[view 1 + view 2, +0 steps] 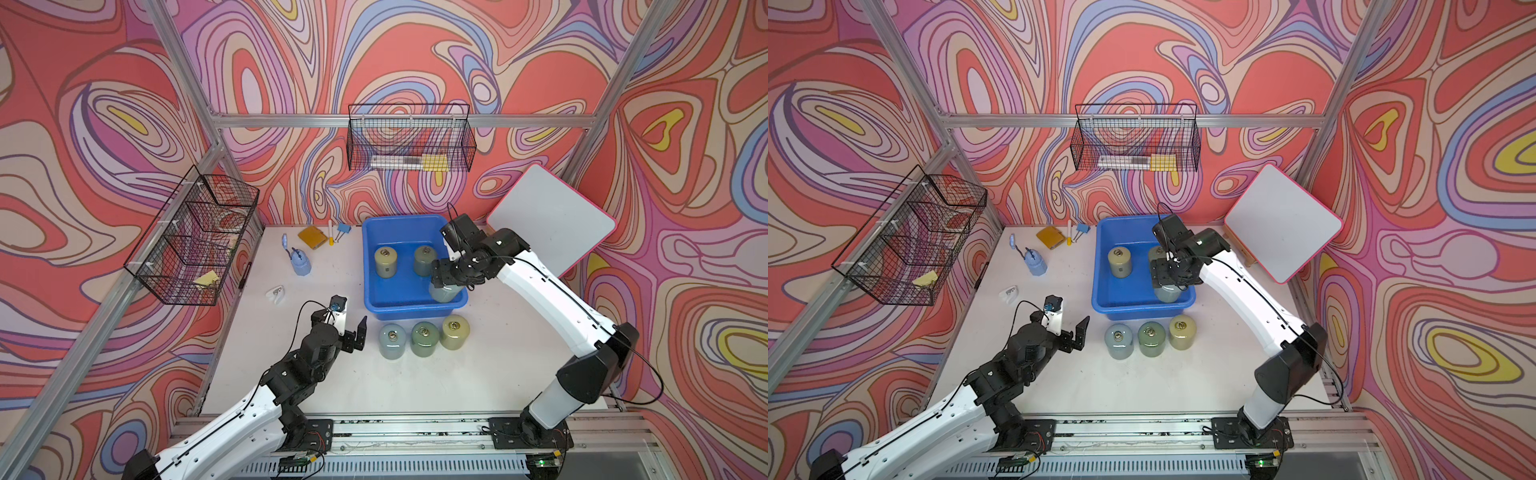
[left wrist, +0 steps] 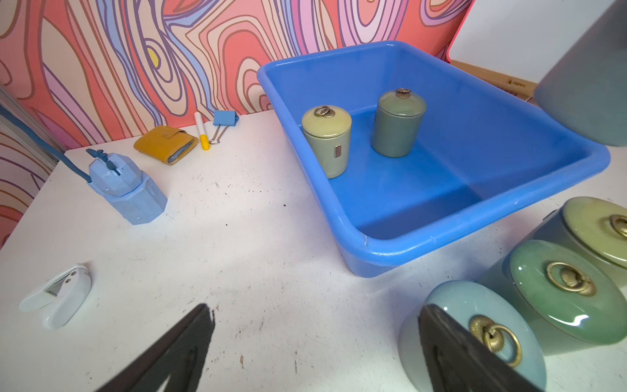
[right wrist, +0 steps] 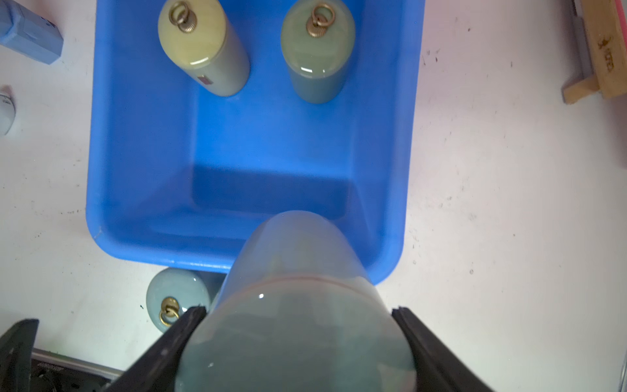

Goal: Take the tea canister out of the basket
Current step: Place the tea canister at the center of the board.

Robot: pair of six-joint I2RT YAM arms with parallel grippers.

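The blue basket [image 1: 368, 266] [image 1: 1098, 266] [image 3: 91, 169] stands at the back middle of the table. My right gripper [image 1: 442, 279] [image 3: 298, 310] is shut on a grey-green tea canister [image 1: 444, 293] [image 1: 1168, 293] [image 3: 298, 258], gripped from above by its upper part. It hangs upright over the basket's near right corner. A yellowish canister [image 1: 385, 261] and a green one [image 1: 424, 259] stand inside at the back. My left gripper [image 1: 353, 336] [image 2: 315, 309] is open and empty, just left of a pale blue canister [image 2: 475, 332] on the table.
Three canisters [image 1: 424, 338] stand in a row before the basket. Left of it lie a blue sharpener [image 1: 300, 262], yellow wallet [image 1: 312, 237], marker [image 1: 331, 232], binder clip [image 1: 342, 230] and a small white object [image 1: 276, 294]. A whiteboard [image 1: 548, 216] leans at the right. Wire baskets [image 1: 195, 237] [image 1: 409, 139] hang on the walls.
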